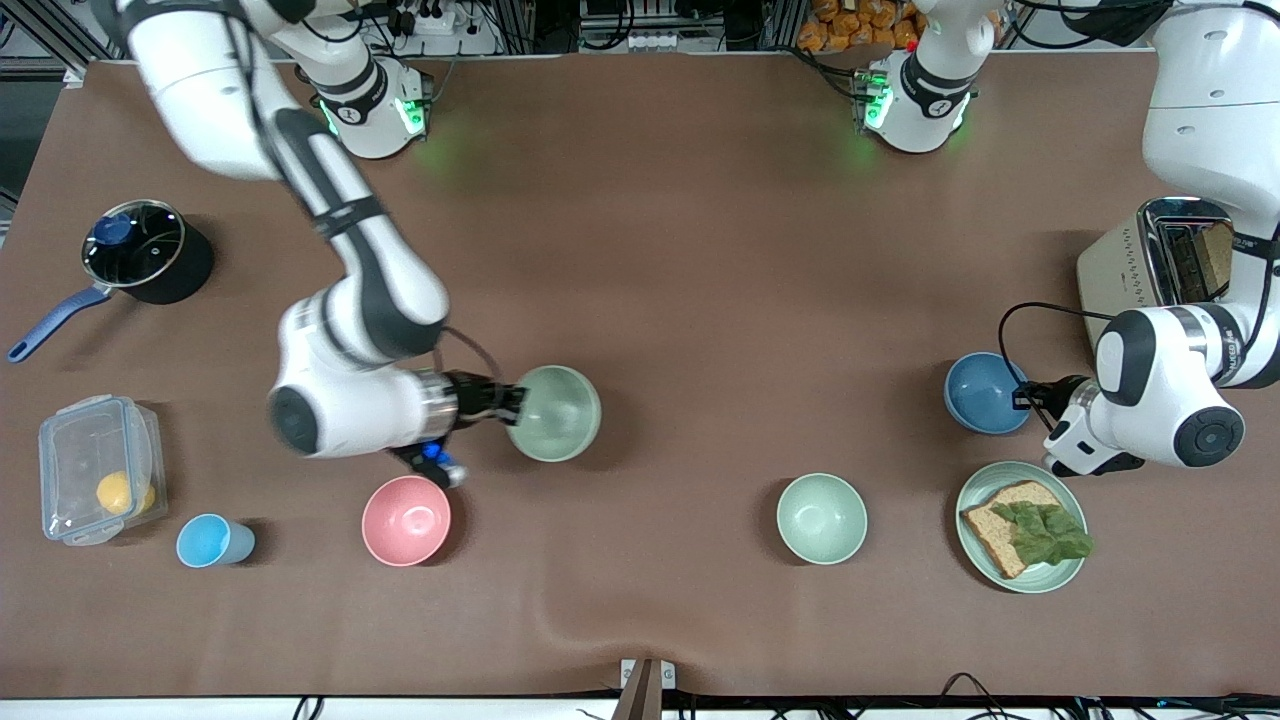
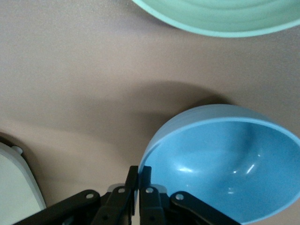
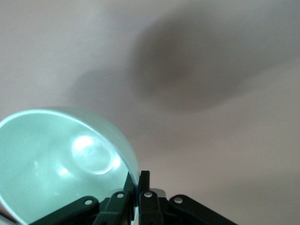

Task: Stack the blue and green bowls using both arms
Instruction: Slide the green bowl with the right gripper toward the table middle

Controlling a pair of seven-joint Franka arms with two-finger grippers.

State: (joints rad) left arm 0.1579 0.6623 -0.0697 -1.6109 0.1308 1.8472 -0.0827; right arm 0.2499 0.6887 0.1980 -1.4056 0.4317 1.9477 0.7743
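Observation:
My right gripper [image 1: 518, 405] is shut on the rim of the sage green bowl [image 1: 553, 413], over the table's middle, toward the right arm's end. In the right wrist view the fingers [image 3: 144, 180] pinch the green bowl's wall [image 3: 56, 164], and its shadow lies apart from it on the table. My left gripper [image 1: 1020, 397] is shut on the rim of the sky-blue bowl [image 1: 983, 392], close to the table near the toaster. In the left wrist view the fingers [image 2: 145, 174] clamp the blue bowl's edge [image 2: 225, 164].
A paler mint-green bowl [image 1: 822, 518], a pink bowl [image 1: 406, 520] and a light-blue cup [image 1: 212, 540] stand nearer the front camera. A green plate [image 1: 975, 495] with bread lies beside the left gripper; its rim shows in the left wrist view [image 2: 220, 23]. There are also a toaster [image 1: 1120, 265], a pot [image 1: 140, 250] and a clear box [image 1: 95, 480].

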